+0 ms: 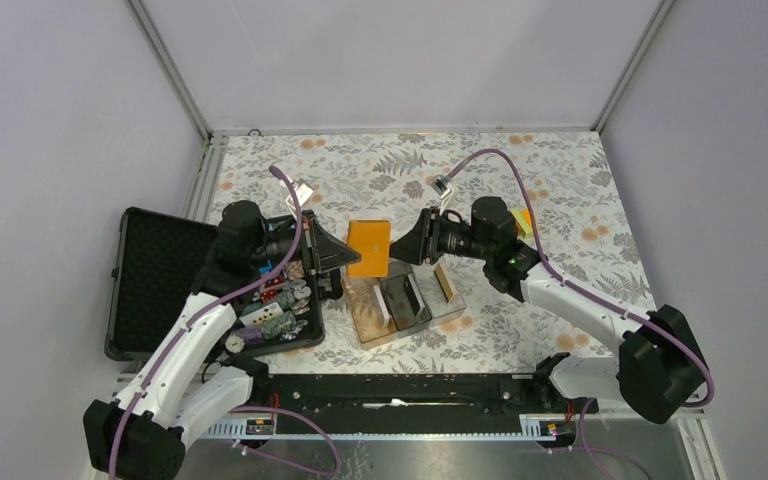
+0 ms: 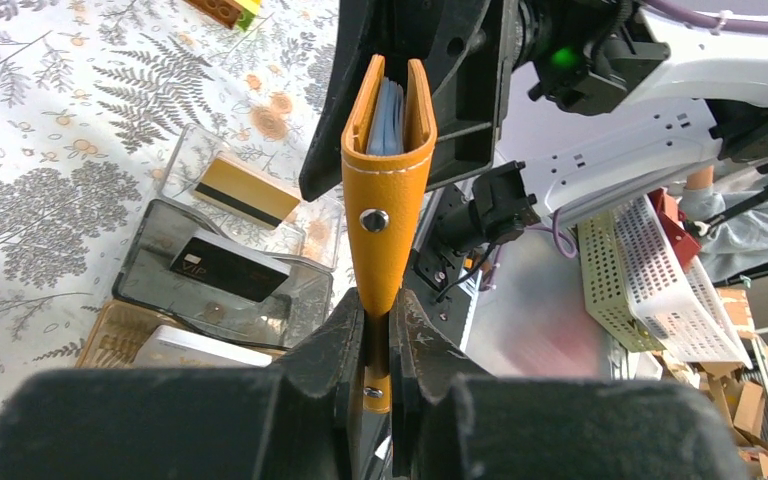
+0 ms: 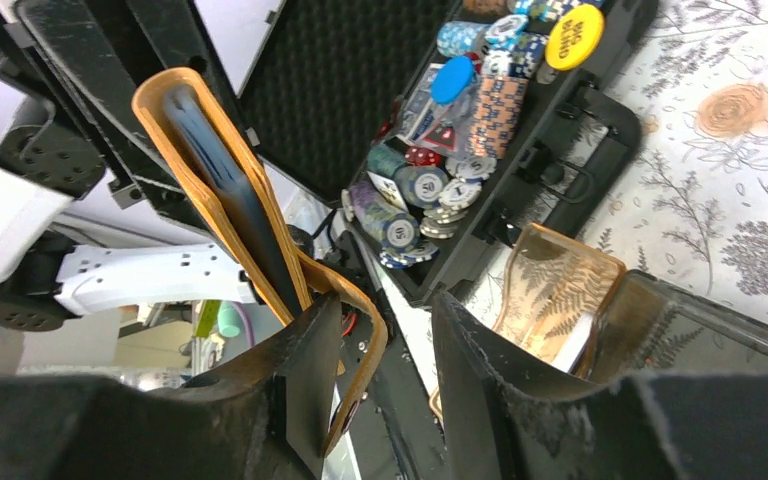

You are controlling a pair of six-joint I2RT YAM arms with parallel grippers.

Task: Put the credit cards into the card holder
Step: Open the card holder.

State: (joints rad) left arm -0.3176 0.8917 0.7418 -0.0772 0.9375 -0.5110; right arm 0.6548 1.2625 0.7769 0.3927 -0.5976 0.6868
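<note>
**Thin pinch**

The danger: my left hand (image 2: 378,335) is clamped only on the bottom edge of the card holder (image 2: 385,200). A shove from my right hand (image 3: 385,350) could twist the holder free. My right hand stands half apart, gripping nothing. The holder's strap (image 3: 372,330) hangs between its fingers, just beside one. Cards lie in the clear tray (image 2: 140,260) near my left hand.

"VIP" is printed in gold on the black card (image 2: 222,270) in the clear tray's (image 2: 145,262) middle compartment. In the black case (image 3: 340,80) beside that tray, two grey chips (image 3: 428,186) read "50" and a yellow chip (image 3: 574,22) apparently reads "BIG BLIND".
</note>
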